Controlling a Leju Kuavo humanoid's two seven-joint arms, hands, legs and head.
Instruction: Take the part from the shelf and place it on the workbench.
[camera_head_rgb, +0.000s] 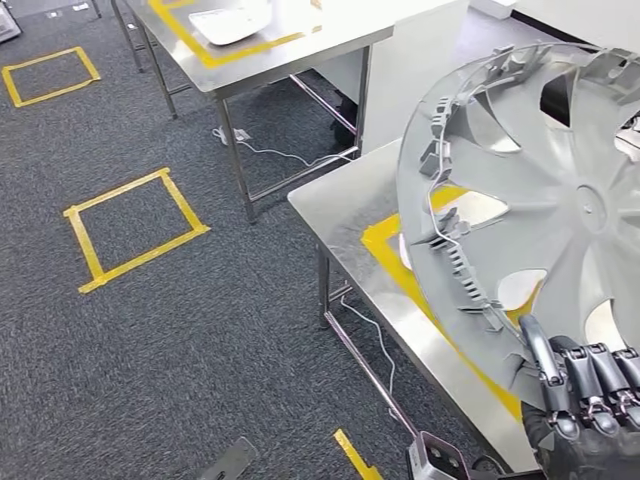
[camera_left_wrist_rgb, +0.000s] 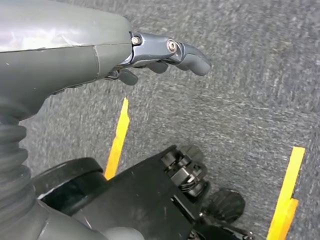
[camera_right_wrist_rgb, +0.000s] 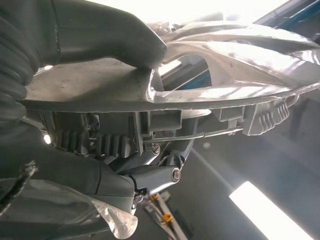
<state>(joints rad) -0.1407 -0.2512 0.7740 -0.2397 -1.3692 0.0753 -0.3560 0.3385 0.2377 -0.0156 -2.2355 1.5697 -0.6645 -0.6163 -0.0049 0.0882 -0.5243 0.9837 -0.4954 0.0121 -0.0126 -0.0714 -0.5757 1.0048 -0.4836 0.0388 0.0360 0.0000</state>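
The wheel cover (camera_head_rgb: 528, 200) runs off the head view's right edge, and it hides the workbench (camera_head_rgb: 355, 210) surface behind it. The right hand (camera_head_rgb: 585, 405) below it is cropped at the bottom corner. The left hand (camera_left_wrist_rgb: 166, 52) shows its fingers partly tucked under its cover.

Wheel cover (camera_head_rgb: 543, 190) held tilted over near tabletop (camera_head_rgb: 355, 215), hiding most of yellow-taped square (camera_head_rgb: 392, 262) beneath. Right hand (camera_head_rgb: 585, 400) grips cover's lower rim at tabletop's near edge. Bare steel strip free along tabletop's left side. Far tabletop (camera_head_rgb: 302, 50) carries white part (camera_head_rgb: 226, 22). Carpet aisle (camera_head_rgb: 189, 330) between tables open. Left hand (camera_left_wrist_rgb: 162, 52) hangs over carpet, holding nothing.
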